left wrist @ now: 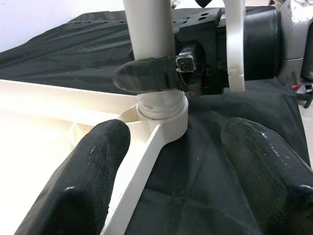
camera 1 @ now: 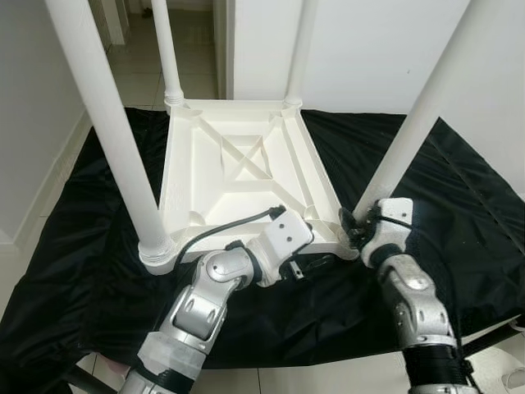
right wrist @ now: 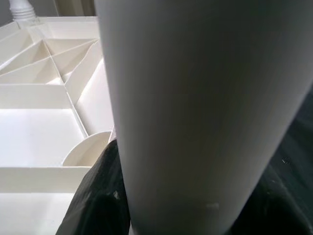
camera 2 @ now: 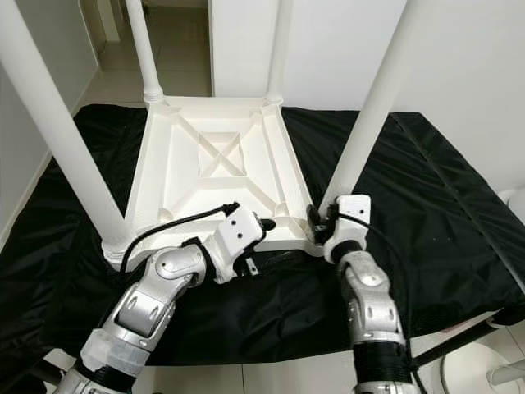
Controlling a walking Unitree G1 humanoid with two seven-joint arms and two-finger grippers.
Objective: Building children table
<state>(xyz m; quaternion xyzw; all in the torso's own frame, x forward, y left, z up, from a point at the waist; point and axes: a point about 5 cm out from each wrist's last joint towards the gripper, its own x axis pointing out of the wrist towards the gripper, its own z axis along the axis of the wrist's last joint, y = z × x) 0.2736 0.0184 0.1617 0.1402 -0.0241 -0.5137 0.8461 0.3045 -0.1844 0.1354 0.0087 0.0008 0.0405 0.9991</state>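
A black plastic sheet (camera 1: pixel 459 205) covers the surface across most of the left eye frame. On it, at centre, lies the white plastic children's tabletop (camera 1: pixel 238 168), upside down, its ribbed underside showing a cross brace. Four white tubular legs rise from its corner sockets and run out of the top of the frame: two at the far corners, the near-left leg (camera 1: pixel 107 123) at the left, and the near-right leg (camera 1: pixel 418 123) at the right, leaning out toward the upper right.

The right gripper (camera 1: pixel 358 227) sits at the foot of the near-right leg, lower right of centre. In the left wrist view one of its black fingers (left wrist: pixel 146 76) presses across the tube just above the socket collar (left wrist: pixel 164 115), and the right wrist view has the tube close between the dark fingers, so they appear closed on that leg.

The left gripper (camera 1: pixel 305 264) is at the tabletop's near edge, lower centre, aimed rightward at the same corner. Its two fingers (left wrist: pixel 80 181) stand spread apart, one over the tabletop's rim and the other over the sheet, holding nothing.

The leg's long axis runs up and away from the socket, and the right arm is the nearer one, already on it. Seating or twisting it home would likely fall to that arm, with the left free to steady the corner.
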